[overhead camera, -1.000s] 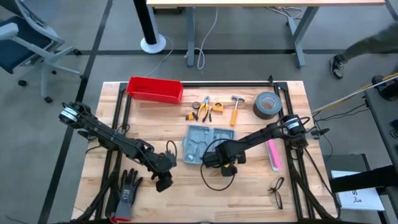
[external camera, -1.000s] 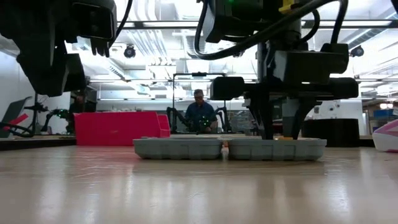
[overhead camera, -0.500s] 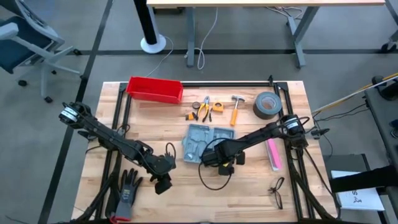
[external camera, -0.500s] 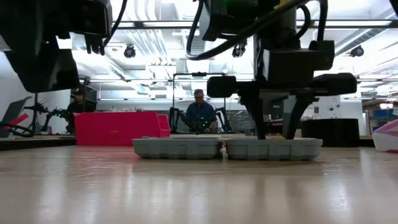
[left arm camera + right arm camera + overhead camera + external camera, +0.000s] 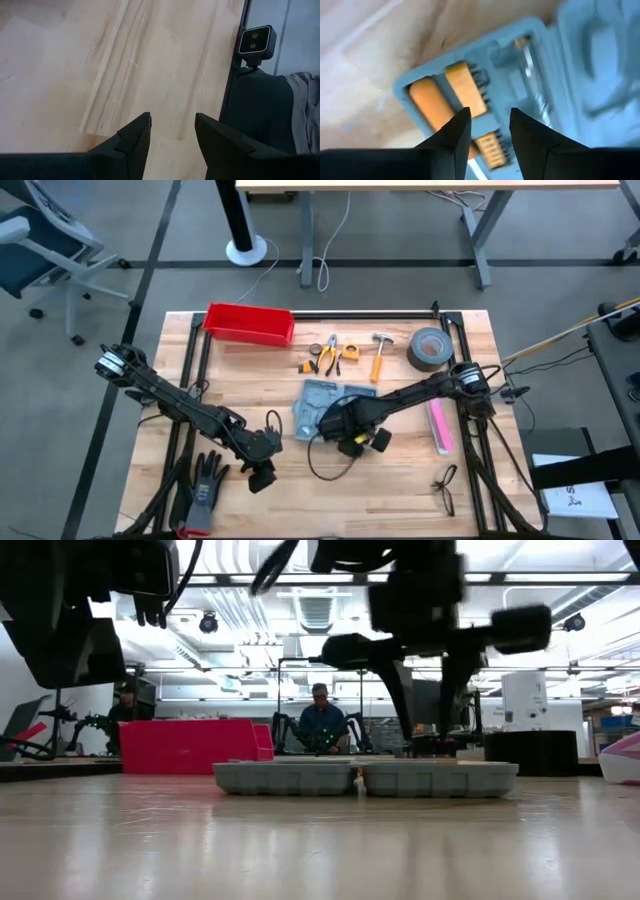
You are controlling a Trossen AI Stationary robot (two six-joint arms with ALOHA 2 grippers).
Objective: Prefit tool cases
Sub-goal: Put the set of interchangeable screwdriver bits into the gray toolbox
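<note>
The right tool (image 5: 345, 438) hangs over the open tool case (image 5: 332, 409), its tapered dark fingers (image 5: 451, 140) apart and empty above orange-handled pieces seated in moulded slots. The grey-blue plastic case lies flat mid-counter (image 5: 470, 485), pale planked wood. At eight o'clock from it, the left tool (image 5: 262, 472) waits, fingers apart, holding nothing.

tool case (image 5: 325, 408) mid-table, bin (image 5: 249, 323) behind, tape roll (image 5: 429, 349) right

Robotics lab: pale wooden worktop (image 5: 270, 385) on grey concrete floor (image 5: 120, 240), seated person (image 5: 322, 725) behind it under exposed ceiling ducts (image 5: 240, 610).
</note>
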